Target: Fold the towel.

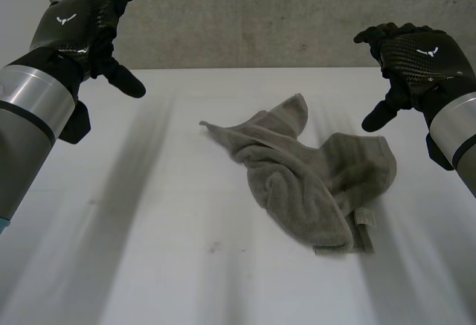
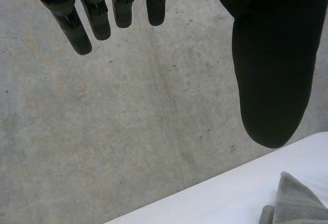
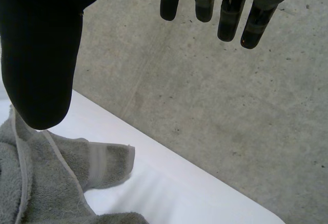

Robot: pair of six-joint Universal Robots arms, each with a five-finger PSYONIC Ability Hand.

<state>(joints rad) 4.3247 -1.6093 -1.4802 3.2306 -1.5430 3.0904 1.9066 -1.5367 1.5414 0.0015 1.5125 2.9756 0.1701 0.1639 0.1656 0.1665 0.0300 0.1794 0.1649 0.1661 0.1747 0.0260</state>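
The white table (image 1: 149,251) is stretching out beneath both arms. The grey towel (image 1: 312,180) is lying crumpled on it, right of the middle, with one corner trailing toward the centre. The left hand (image 1: 82,24) is hovering over the far left, well apart from the towel. The right hand (image 1: 420,53) is hanging over the far right, nearer the cloth but clear of it. The left fingers (image 2: 97,19) are reaching out straight, side by side, with the thumb held wide. The right fingers (image 3: 228,21) are doing the same, gripping nothing, with the towel lying below the thumb.
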